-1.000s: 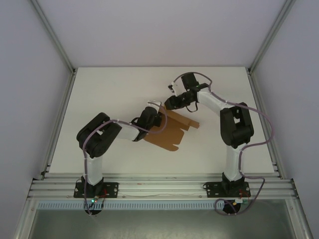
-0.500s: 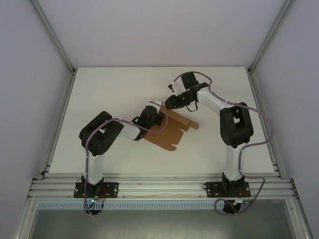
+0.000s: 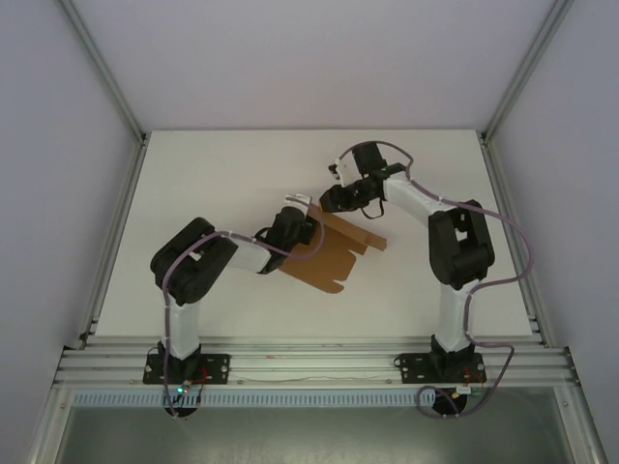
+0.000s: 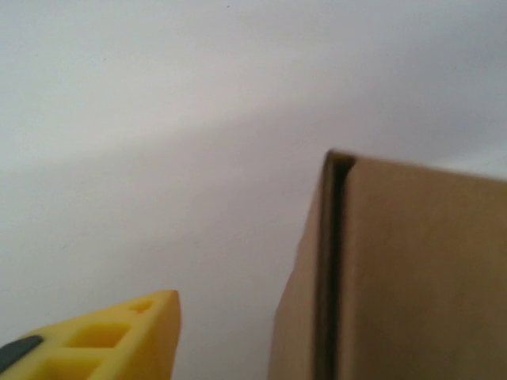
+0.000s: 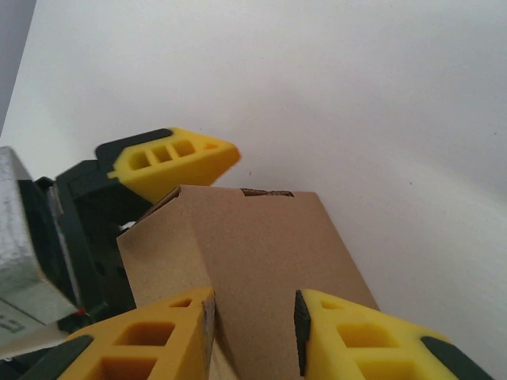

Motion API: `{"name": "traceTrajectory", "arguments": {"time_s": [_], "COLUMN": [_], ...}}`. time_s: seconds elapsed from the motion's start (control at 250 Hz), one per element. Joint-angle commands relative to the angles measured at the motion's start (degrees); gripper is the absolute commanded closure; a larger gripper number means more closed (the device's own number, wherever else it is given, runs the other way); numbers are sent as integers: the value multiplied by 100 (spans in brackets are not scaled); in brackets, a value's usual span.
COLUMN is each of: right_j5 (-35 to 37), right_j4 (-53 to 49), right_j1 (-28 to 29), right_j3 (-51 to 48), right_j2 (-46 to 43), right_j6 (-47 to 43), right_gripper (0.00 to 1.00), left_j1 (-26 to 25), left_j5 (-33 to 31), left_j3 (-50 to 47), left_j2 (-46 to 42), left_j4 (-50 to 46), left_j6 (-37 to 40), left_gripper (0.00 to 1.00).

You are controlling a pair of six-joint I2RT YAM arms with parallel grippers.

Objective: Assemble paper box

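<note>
1. Top external view: the paper box (image 3: pixel 334 253) lies near the middle of the table (image 3: pixel 213 174) as a half-folded brown sheet; its flat flaps spread toward the near right, and one panel stands raised at its far-left end.
2. Its longer run looks to go from that raised far-left end down to the near-right flaps, slantwise across the table; the exact line is hard to fix from above.
3. Both arms reach that raised end: the left end effector (image 3: pixel 302 218) comes at it from the left, the right end effector (image 3: pixel 332 199) from the far side; neither is plainly the nearer, since both are at the cardboard.
4. In the right wrist view the folded panel lies beyond the right end effector's yellow fingers (image 5: pixel 150 348), which are parted and do not press it; I judge that this end effector is not clamped on the box.
5. In the left wrist view one yellow finger (image 4: pixel 119 340) sits low on the left, apart from the doubled cardboard edge on the right; the other finger is hidden; the jaws look parted and hold nothing.
6. The next fold probably turns on that gap: the wall lies to the right of the left finger, while the right arm does not grip it.
</note>
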Motion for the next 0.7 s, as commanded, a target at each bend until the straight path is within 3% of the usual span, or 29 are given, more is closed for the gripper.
{"name": "traceTrajectory", "arguments": {"time_s": [0.0, 0.168, 0.352, 0.56, 0.652, 0.696], "right_j5": [660, 691, 666, 724, 740, 771], "right_j4": [-740, -754, -879, -976, -972, -956], "right_j1": [52, 36, 34, 39, 27, 17], "right_j3": [-320, -242, -173, -138, -149, -149], "right_j2": [185, 211, 231, 237, 213, 177], "right_j6": [119, 70, 3, -64, -73, -65], "right_gripper": [68, 67, 65, 63, 61, 57], "left_j1": [-2, 11, 19, 18, 15, 20], "left_j5": [162, 505, 368, 324, 114, 35], "left_j3": [-238, -228, 17, 681, 866, 918], "left_j2": [-358, -301, -172, 208, 311, 326], "left_j4": [-72, -352, -353, -752, -918, -975], "left_j6": [-23, 45, 111, 258, 292, 281], "left_gripper": [45, 46, 47, 64, 99, 100]}}
